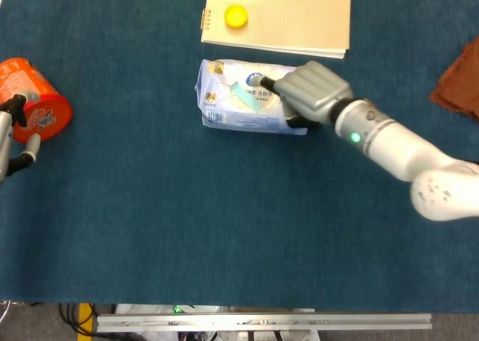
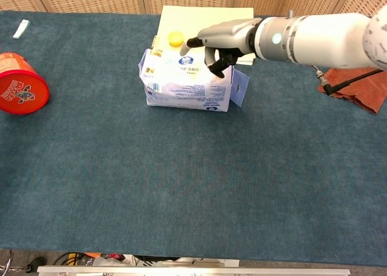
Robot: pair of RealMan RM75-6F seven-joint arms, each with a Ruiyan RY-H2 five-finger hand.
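A: The left hand (image 1: 13, 135) shows only at the far left edge of the head view, just a few fingers; whether they are spread or closed I cannot tell; nothing sits in them that I can see.

B: And beside it?

A: A red can (image 1: 34, 109) lies on its side just to the right of those fingers, close, though contact is unclear; in the chest view the can (image 2: 22, 91) lies alone; a small white scrap (image 2: 21, 28) sits beyond it near the far edge.

B: The right hand?

A: The right hand (image 1: 307, 93) hangs over the right half of the tissue pack (image 1: 239, 98); fingers curled downward, one fingertip (image 2: 192, 43) stretched out to the left over the pack's top; it seems to hover just above the pack (image 2: 181, 82) without touching it; nothing is gripped.

B: What lies about it?

A: Beyond the hand, a yellow notebook (image 1: 292, 12) with a yellow cap (image 1: 236, 16) on its near left corner; the pack lies just in front of the notebook; well to the right of the hand, a brown cloth (image 2: 357, 88); everything rests on the blue table (image 1: 224, 221).
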